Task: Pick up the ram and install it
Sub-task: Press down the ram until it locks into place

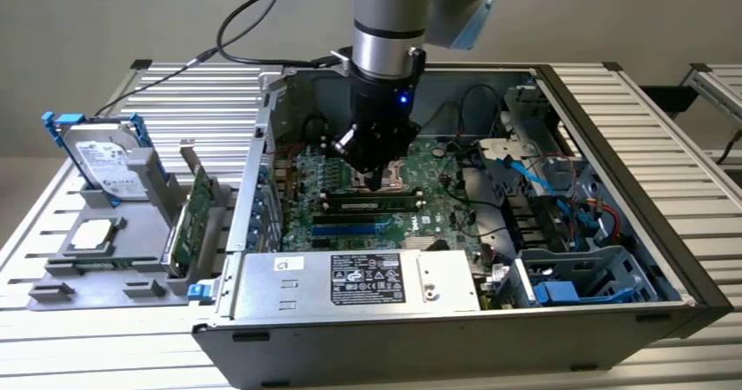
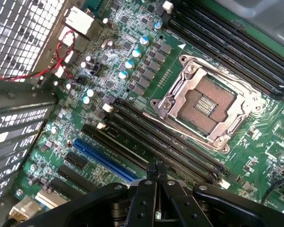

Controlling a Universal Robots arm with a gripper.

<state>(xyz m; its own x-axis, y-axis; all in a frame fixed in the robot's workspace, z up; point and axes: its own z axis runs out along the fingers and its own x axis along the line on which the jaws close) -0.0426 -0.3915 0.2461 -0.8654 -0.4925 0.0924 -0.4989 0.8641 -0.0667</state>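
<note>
Ram is being seen as a narrow green stick with dark chips, standing lengthwise in one of the black memory slots on the motherboard, just in front of the CPU socket inside the open computer case. The gripper is being held directly over it with its fingers pressed together and nothing clamped between them; from the wrist camera the closed gripper tips are being shown right at the row of slots, beside the blue expansion slot. The pick-up is being judged as done, and the seating step as the one in hand: the stick is apparently being pushed down into its slot, though whether the end latches are being closed cannot be told. Any further press is being judged to call for straight, even force along the top edge, with the notch kept in line. A white label on the power supply and another on the hard drive are being shown, but their writing is not being made out.
</note>
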